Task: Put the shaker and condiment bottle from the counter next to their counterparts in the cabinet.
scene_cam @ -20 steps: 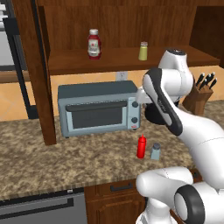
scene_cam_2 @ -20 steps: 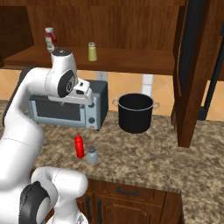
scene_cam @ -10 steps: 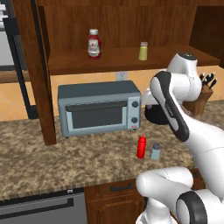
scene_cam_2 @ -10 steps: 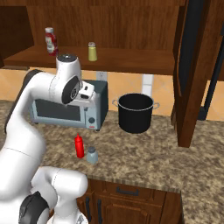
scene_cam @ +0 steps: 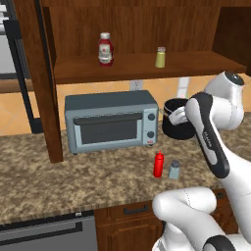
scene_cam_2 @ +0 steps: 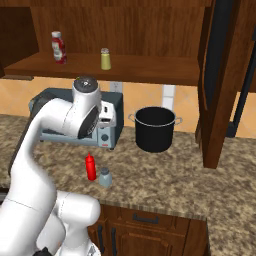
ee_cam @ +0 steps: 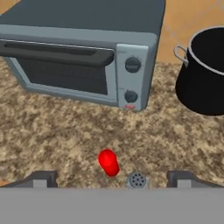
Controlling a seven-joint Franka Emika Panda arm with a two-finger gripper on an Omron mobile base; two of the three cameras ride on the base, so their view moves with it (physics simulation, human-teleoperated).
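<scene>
1. The claw hangs above the bench, its two dark fingertips spread wide with nothing between them.
2. The condiment bottle stands upright on the bench in front of the toaster oven, with the shaker just beside it.
3. A black pot sits near the oven's knob end.
4. Up in the cabinet, the ketchup bottle and the yellowish-green shaker stand well apart on the shelf.
</scene>
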